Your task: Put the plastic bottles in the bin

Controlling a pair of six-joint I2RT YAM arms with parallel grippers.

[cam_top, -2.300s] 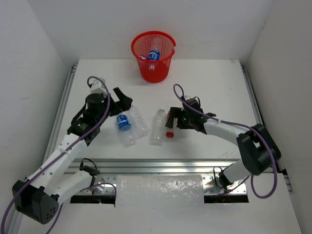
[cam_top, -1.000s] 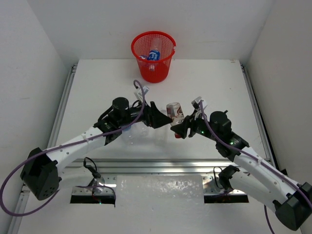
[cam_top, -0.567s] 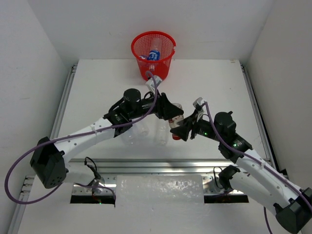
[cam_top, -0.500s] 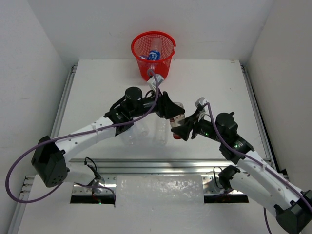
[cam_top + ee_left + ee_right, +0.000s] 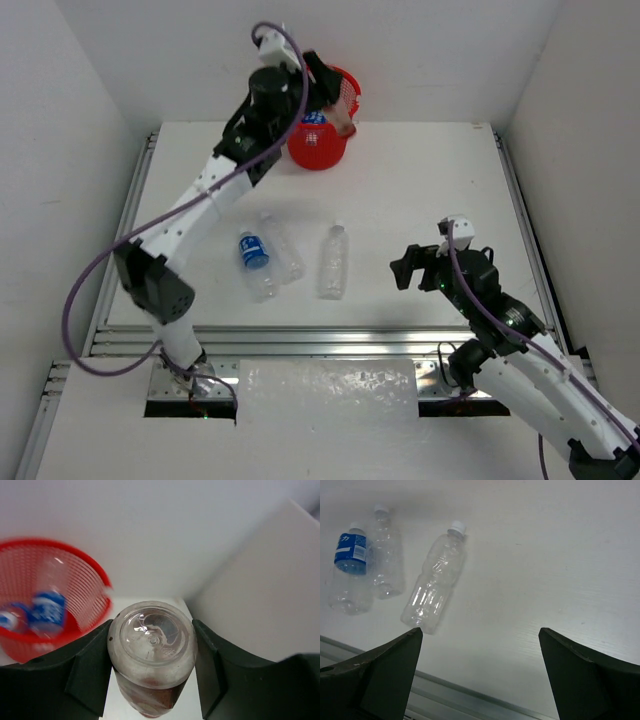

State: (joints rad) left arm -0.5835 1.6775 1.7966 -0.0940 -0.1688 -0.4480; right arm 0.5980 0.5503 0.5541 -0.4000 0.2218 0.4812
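Three bottles (image 5: 335, 262) lie on the white-walled table (image 5: 430, 180).

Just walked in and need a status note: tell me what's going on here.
The left gripper holds the red-brown-labelled bottle raised next to the bin, not yet dropped in. The bin already contains blue-labelled bottles. The right gripper hangs open and empty above the table, where one blue-labelled bottle and two unlabelled bottles lie.

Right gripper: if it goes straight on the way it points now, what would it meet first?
Probably the bare white table, beside the clear unlabelled plastic bottle; depth is unclear.
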